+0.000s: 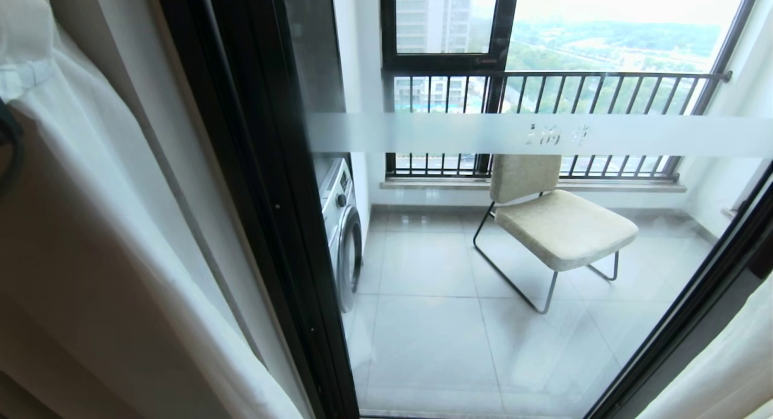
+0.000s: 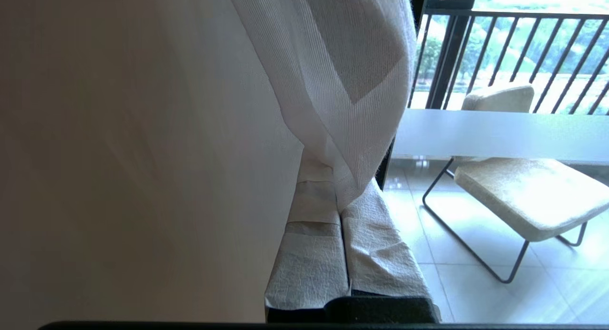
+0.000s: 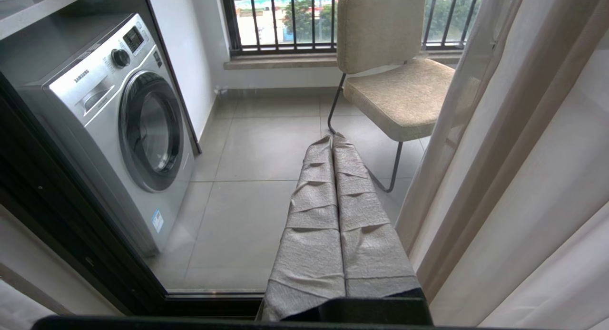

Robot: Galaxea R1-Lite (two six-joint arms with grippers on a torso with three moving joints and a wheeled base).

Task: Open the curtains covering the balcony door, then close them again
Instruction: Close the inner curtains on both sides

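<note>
Nearest, the left pincer (image 2: 340, 216) is closed, its tips pressed into the gathered curtains (image 2: 333, 82) beside the black frame of the balcony door (image 1: 459, 322). The right pincer (image 3: 333, 178), closed and empty, idles facing the glass. Beyond it stands the chair (image 1: 555, 220). With only sheer fabric caught, the folds may slip free on the pull.

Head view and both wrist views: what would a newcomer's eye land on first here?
The balcony door stands uncovered, its frosted band crossing the glass, with a beige chair and a washing machine on the balcony behind it. The curtains are bunched at the left of the head view, and the left gripper, shut, has its tip tucked into the sheer fabric. The right gripper, shut, holds nothing.
</note>
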